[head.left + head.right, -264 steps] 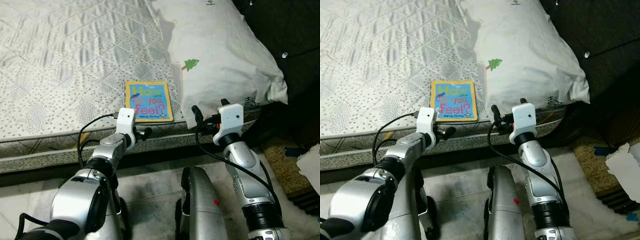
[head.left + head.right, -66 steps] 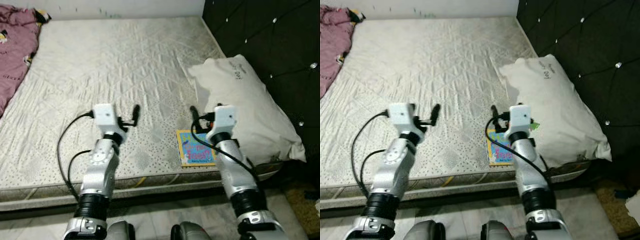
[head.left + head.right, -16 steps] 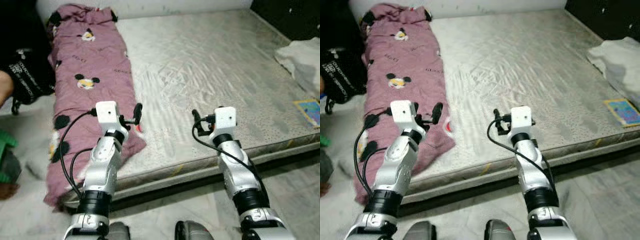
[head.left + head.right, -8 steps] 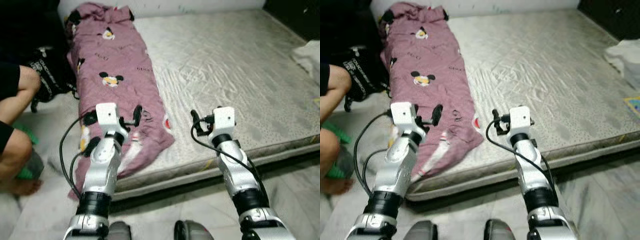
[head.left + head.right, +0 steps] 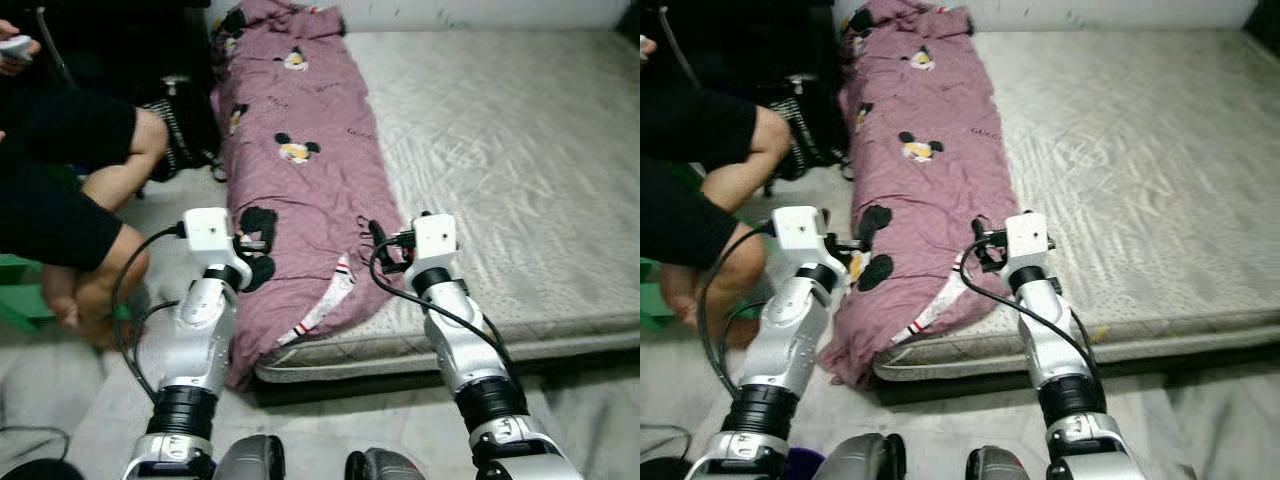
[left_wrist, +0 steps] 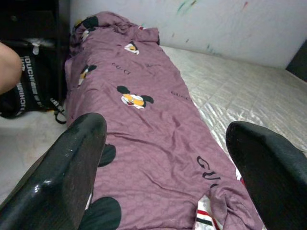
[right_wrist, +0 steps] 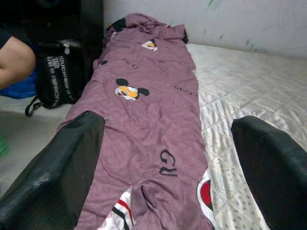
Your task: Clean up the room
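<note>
In the left eye view, a purple blanket (image 5: 300, 170) printed with cartoon mice lies lengthwise along the left edge of the mattress (image 5: 520, 180), its near end spilling over the corner toward the floor. The left gripper (image 5: 252, 243) hovers over that near end, and the right gripper (image 5: 385, 245) is held just above the blanket's right hem; neither touches the cloth. A seated person's knee (image 5: 135, 135) is at the far left, beside a black bag (image 5: 180, 130).

The right eye view gives the same layout, with the floor (image 5: 1200, 420) in front of the bed.

In the left wrist view, the two black fingers (image 6: 62, 167) stand wide apart and hold nothing, with the blanket stretching away between them.

In the right wrist view, the fingers (image 7: 57, 167) are likewise spread wide and hold nothing, aimed down the blanket's length.

The blanket looks soft, limp and light, so it should bunch and sag when lifted. A sensible hold is probably the two near corners, one per gripper, pinching a fold rather than flat cloth.
</note>
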You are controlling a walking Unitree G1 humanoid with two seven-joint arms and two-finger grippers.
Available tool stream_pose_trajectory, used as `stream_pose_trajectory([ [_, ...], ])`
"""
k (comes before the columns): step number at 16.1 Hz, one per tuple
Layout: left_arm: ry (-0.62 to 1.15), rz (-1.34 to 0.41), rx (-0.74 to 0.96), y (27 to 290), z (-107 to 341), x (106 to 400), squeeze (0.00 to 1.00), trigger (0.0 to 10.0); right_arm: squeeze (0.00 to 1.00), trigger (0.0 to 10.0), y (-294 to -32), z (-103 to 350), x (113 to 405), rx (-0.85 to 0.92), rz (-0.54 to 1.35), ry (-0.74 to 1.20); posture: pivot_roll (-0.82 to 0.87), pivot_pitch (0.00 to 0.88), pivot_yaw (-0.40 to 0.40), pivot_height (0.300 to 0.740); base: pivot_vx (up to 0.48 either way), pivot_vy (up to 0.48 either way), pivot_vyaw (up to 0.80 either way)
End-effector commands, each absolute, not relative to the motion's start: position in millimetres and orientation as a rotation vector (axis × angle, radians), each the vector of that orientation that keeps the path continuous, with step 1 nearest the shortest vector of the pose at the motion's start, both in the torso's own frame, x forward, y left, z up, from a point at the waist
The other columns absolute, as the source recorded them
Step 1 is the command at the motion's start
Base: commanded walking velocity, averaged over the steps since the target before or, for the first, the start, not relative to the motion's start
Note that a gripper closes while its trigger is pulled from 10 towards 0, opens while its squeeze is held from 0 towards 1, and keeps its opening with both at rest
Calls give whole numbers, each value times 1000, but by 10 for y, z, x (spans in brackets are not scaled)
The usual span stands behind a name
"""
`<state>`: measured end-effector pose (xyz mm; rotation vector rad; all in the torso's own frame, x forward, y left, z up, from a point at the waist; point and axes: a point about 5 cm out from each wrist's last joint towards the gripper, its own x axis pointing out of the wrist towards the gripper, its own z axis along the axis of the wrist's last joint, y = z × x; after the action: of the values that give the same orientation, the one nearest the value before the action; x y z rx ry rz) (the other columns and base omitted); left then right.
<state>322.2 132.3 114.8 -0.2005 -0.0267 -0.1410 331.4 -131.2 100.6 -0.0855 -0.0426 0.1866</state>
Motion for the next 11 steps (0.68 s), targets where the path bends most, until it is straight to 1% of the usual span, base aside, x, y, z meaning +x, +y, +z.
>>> stream_pose_trajectory([
  [1, -23, -150, -192, 1295, 1145, 3225, 0, 10000, 0, 10000, -1346, 1005, 3311, -91, 184, -41, -32, 114, -15, 740, 0, 0, 0],
  [3, -23, -151, -190, 1298, 1145, 3226, 0, 10000, 0, 10000, -1337, 1013, 3309, -100, 196, -49, -30, 109, -15, 740, 0, 0, 0],
  [7, -21, -152, -189, 1309, 1147, 3227, 0, 10000, 0, 10000, -1327, 1020, 3307, -98, 200, -55, -28, 109, -15, 740, 0, 0, 508],
  [11, -30, -171, -196, 1304, 1159, 3225, 0, 10000, 0, 10000, -1328, 1002, 3312, -93, 192, -44, -26, 108, -12, 740, 0, 0, 0],
])
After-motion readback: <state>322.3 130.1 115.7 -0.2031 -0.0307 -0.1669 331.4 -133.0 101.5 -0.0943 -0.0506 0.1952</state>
